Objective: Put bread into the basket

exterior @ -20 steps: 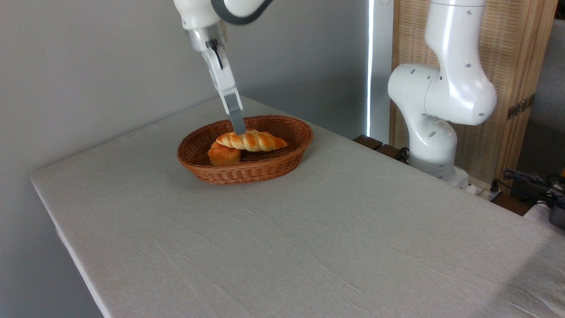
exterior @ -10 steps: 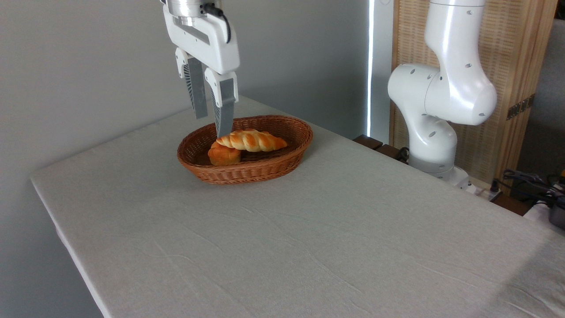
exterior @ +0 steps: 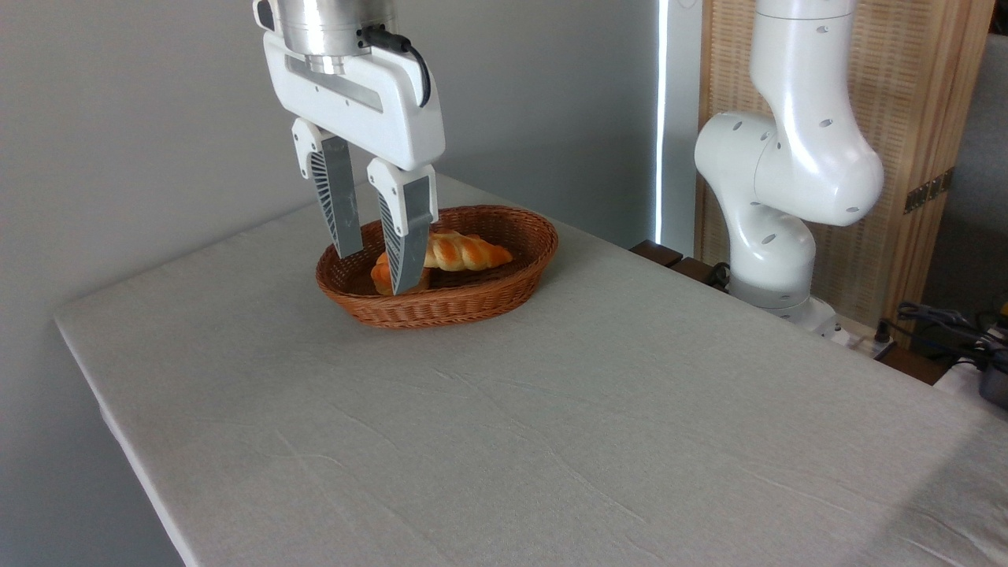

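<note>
The bread lies inside the basket at the far left part of the table, leaning on a small round bun, while the gripper hangs in front of it with fingers apart and holding nothing

White claw body, grey fingers with fine dark ribbing on their sides, a black cable at its top. Behind the fingers, the basket — reddish-brown wicker, tight woven pattern, braided rim. In it, just right of the fingers, the bread: glossy golden-orange with paler twisted stripes. Behind the right finger, a bun, orange-brown. Under all, a pale grey cloth, faintly creased. Far right of the claw — a glossy white arm against a light wood screen.
</note>
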`<state>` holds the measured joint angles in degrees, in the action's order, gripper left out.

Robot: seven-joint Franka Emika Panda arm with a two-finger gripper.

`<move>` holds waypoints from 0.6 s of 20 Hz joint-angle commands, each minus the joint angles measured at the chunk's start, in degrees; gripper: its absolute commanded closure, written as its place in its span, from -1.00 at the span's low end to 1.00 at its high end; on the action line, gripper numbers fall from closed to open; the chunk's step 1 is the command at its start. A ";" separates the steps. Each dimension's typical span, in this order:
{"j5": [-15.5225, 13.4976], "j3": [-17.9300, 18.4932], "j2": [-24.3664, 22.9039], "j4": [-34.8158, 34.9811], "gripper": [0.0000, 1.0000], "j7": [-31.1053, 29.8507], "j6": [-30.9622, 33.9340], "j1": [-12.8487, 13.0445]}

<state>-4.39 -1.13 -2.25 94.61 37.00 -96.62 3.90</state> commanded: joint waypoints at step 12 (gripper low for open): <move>1.40 0.42 2.34 -3.91 -1.00 -0.44 4.86 1.11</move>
<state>-4.14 -1.10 -0.95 92.41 36.96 -93.46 4.33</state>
